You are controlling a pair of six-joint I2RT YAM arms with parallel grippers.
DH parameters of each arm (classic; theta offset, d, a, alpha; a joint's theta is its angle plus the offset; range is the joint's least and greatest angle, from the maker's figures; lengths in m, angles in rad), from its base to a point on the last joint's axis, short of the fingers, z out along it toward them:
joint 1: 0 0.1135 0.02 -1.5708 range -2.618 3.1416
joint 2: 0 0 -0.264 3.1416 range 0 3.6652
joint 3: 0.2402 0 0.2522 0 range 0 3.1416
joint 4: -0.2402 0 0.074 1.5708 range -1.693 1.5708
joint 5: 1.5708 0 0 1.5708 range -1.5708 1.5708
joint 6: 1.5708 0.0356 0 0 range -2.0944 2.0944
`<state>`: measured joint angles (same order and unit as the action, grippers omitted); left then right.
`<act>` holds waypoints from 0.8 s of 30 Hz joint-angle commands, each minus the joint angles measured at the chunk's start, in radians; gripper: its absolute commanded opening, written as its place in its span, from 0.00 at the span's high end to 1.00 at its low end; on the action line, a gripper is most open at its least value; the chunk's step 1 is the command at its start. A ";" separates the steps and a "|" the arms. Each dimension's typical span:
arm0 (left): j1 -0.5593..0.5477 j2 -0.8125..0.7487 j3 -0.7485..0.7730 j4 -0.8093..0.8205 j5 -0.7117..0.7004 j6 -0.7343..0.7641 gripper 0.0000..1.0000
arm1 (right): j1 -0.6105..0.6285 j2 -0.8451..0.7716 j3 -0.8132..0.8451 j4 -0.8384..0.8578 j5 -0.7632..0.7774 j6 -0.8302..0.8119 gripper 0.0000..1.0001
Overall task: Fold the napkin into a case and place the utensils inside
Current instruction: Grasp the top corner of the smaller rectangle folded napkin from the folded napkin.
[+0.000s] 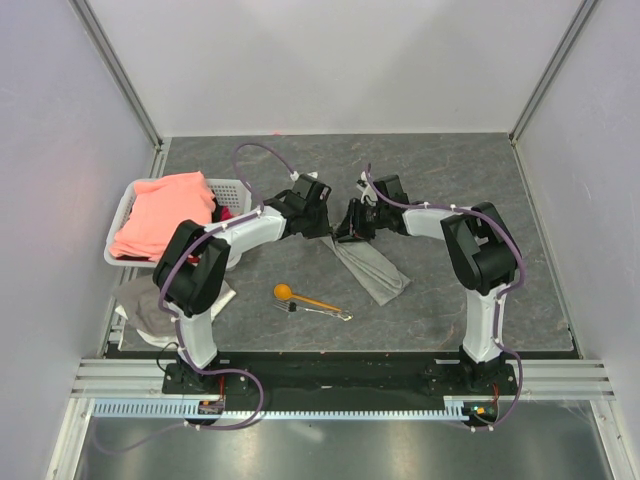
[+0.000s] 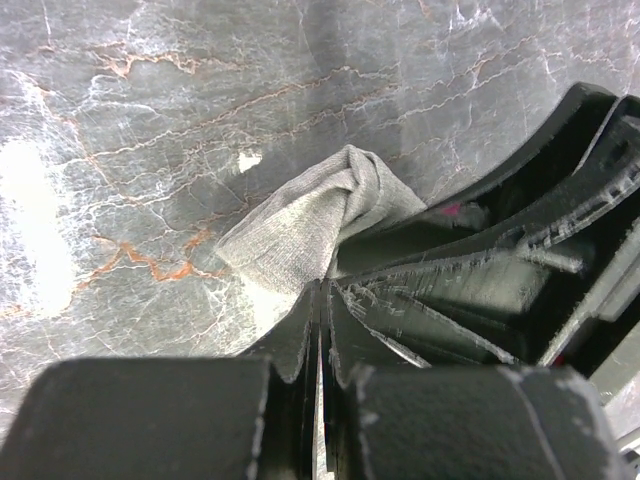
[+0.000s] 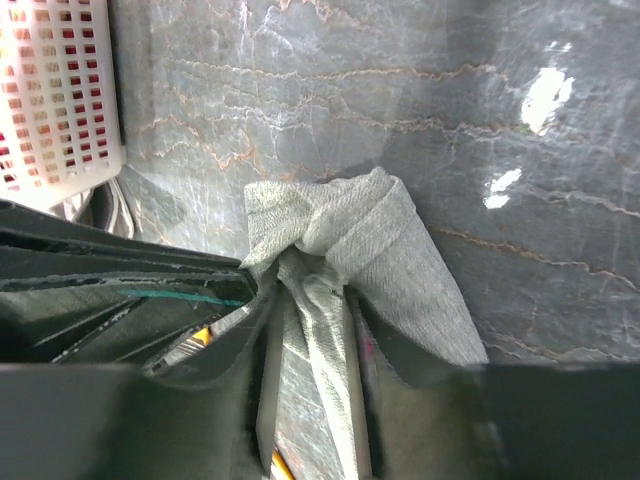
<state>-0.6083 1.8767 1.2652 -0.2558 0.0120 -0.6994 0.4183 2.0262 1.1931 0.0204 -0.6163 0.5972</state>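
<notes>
The light grey napkin [image 1: 375, 268] lies folded into a narrow strip running from the table's middle toward the near right. My left gripper [image 1: 322, 228] and right gripper [image 1: 350, 228] meet tip to tip at its far end. In the left wrist view the left gripper [image 2: 325, 290] is shut on a bunched corner of the napkin [image 2: 310, 225]. In the right wrist view the right gripper [image 3: 310, 290] is part open around a gathered ridge of the napkin [image 3: 400, 250]. The orange spoon [image 1: 290, 294] and the silvery fork [image 1: 325, 313] lie side by side nearer the arms, apart from the napkin.
A white plastic basket [image 1: 118, 232] holding a salmon-pink cloth [image 1: 165, 212] stands at the left and also shows in the right wrist view [image 3: 60, 100]. A whitish-grey rag [image 1: 150, 305] lies at the near left beside the left arm's base.
</notes>
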 commanded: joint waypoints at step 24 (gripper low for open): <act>-0.005 -0.021 0.002 0.021 0.048 -0.005 0.98 | -0.047 -0.047 -0.035 0.001 -0.063 -0.025 0.90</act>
<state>-0.6083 1.8767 1.2625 -0.2573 0.0475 -0.6991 0.3698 1.9839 1.1679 -0.0059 -0.6598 0.5827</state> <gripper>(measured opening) 0.025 0.162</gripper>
